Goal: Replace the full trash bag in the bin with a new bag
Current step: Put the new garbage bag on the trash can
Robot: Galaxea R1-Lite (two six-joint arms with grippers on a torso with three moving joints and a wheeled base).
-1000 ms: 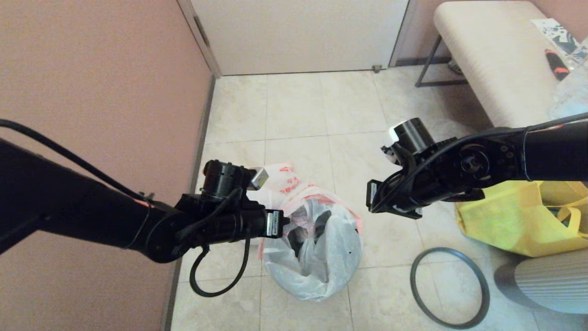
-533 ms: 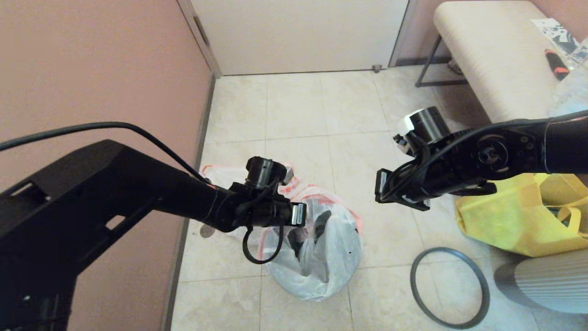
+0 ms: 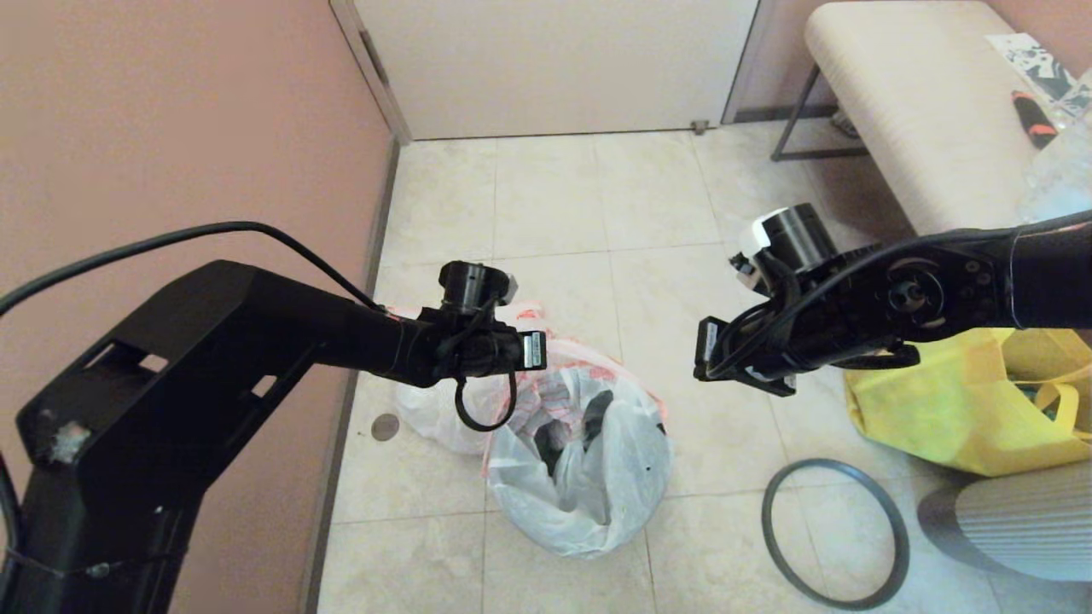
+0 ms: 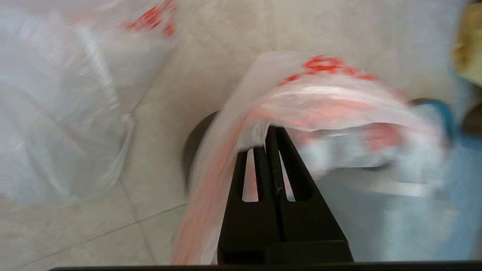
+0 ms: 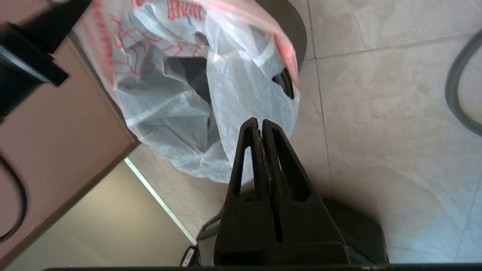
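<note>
Here two white bags show: left gripper [image 4: 265, 141] pinches the new bag [image 4: 320, 90]; right gripper [image 5: 260, 126] pressed together, empty.

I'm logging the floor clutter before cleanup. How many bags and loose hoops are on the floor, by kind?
Thin white plastic bags with red print: 2 (one lining the dark-grey round bin, one by the wall)
Yellow fabric tote: 1
Thin grey hoop: 1
Total: 4
</note>
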